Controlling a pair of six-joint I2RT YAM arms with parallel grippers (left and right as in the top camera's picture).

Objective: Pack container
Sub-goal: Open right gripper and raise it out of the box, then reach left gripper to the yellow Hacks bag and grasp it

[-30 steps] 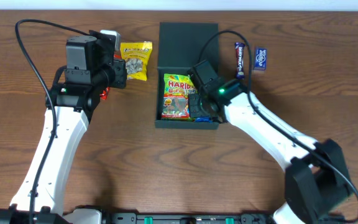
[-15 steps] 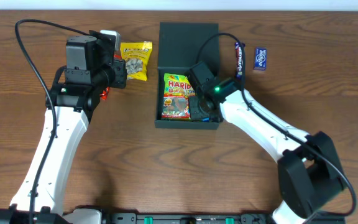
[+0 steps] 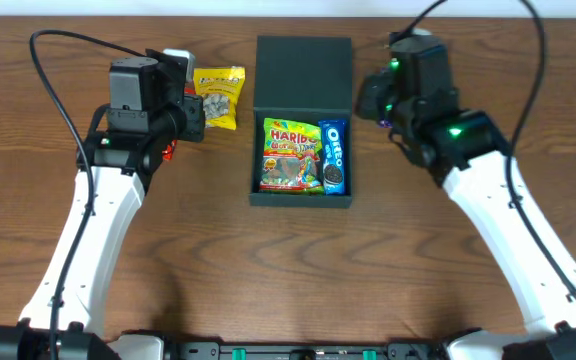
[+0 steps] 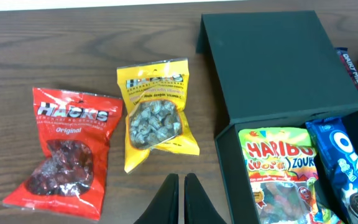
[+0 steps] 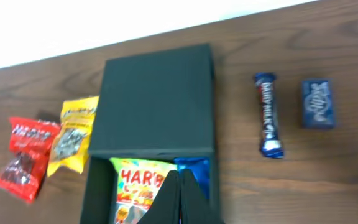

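One box [image 3: 302, 198], dark green-black, matte, rigid and square-cornered, at the middle of the brown wood-grain bench [image 3: 218, 260]. Open, with one flat lid [image 3: 303, 70] hinged back onto the bench on the far side.

Two packets inside, side by side and touching:
- One glossy gummy bag [image 3: 286, 153] in yellow, red and green, on the left.
- One narrow blue cookie pack [image 3: 334, 158] on the right, against the box wall.

Four snacks outside on the bench.
- Left of the box, two soft, crinkled bags. One yellow bag [image 4: 157, 109] with a clear window of grey-green pieces, nearer the box. One red bag [image 4: 67, 149] with dark round sweets showing through, just beside the yellow one and touching it.
- Right of the lid, one long slim dark-blue bar [image 5: 269, 115] and one small squarish blue packet [image 5: 317, 104], near each other and apart.

Two tools, each with two dark tapered fingers.
- Left tool [image 4: 182, 183] above the bench by the yellow bag, fingers pressed together, empty.
- Right tool [image 5: 179, 180] raised near the right edge of the lid, fingers together likewise, gripping nothing.
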